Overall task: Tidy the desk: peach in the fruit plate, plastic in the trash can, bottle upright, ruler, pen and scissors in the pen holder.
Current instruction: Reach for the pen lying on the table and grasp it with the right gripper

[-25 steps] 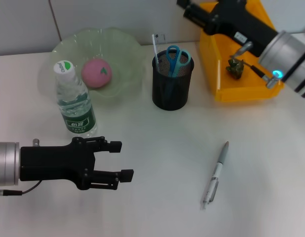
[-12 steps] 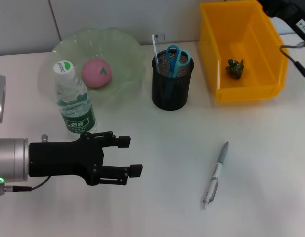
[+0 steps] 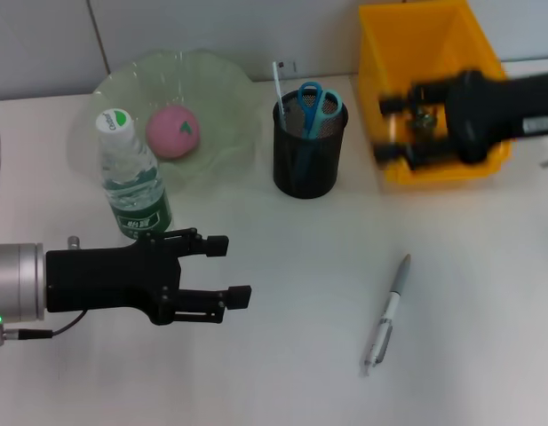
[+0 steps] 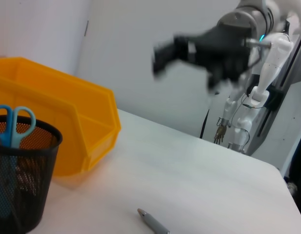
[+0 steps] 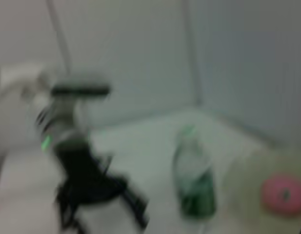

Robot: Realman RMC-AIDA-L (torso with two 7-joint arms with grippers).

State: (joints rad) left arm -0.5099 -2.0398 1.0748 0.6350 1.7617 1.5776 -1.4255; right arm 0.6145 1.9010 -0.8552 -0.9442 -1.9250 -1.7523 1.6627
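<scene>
Right gripper [image 3: 391, 127]: swinging back in over the front of the yellow bin [image 3: 380, 53], after being almost out of the head view half a second ago; blurred with speed, fingers spread, holding nothing.
Left gripper [image 3: 231, 270]: hovering low over the table [image 3: 291, 355] in front of the bottle [image 3: 131, 182], fingers parted and empty; edging only slightly since a second ago, barely shifting.
Plastic [image 3: 422, 118]: lying crumpled inside the bin, now partly hidden behind the right gripper; that step looking finished.
Peach [image 3: 173, 130]: sitting in the glass plate [image 3: 220, 89], unchanged.
Bottle: standing upright beside the plate, cap on, unchanged.
Scissors [image 3: 314, 102]: standing handles-up in the black mesh cup [image 3: 309, 169], with a thin white stick [image 3: 278, 84], likely the ruler, next to them.
Pen [image 3: 386, 316]: lying flat on the table, well apart from the cup and between the two arms, not yet touched.
Meaning for the task: judging by this, only the pen remaining; the right gripper appearing to be heading back from the bin toward the pen, though not certain which arm taking it.
Next move: needing a low, flat pinch across the pen's slim barrel, then a tilt to drop it into the cup without snagging the scissors.
</scene>
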